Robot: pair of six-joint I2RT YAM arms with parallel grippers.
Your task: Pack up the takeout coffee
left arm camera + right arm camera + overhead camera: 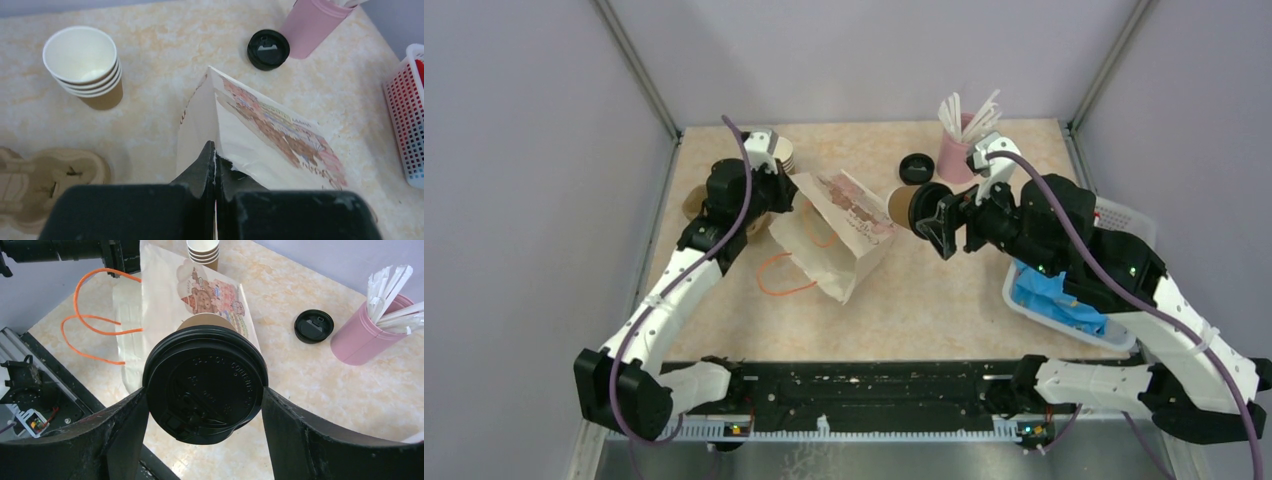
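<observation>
My right gripper [936, 222] is shut on the takeout coffee [909, 206], a brown cup with a black lid [204, 382], and holds it on its side above the table, cup bottom pointing left at the paper bag [839, 228]. The white bag with a printed picture and orange handles [784, 275] is held upright; it also shows in the right wrist view [165, 295]. My left gripper [215, 152] is shut on the bag's edge [235, 135] at its upper left.
A stack of lidless paper cups [82, 62] and a cardboard cup carrier [50, 180] sit at the far left. A loose black lid [915, 167] and a pink holder of white sticks [956, 150] stand at the back. A white basket [1114, 215] with blue cloth is on the right.
</observation>
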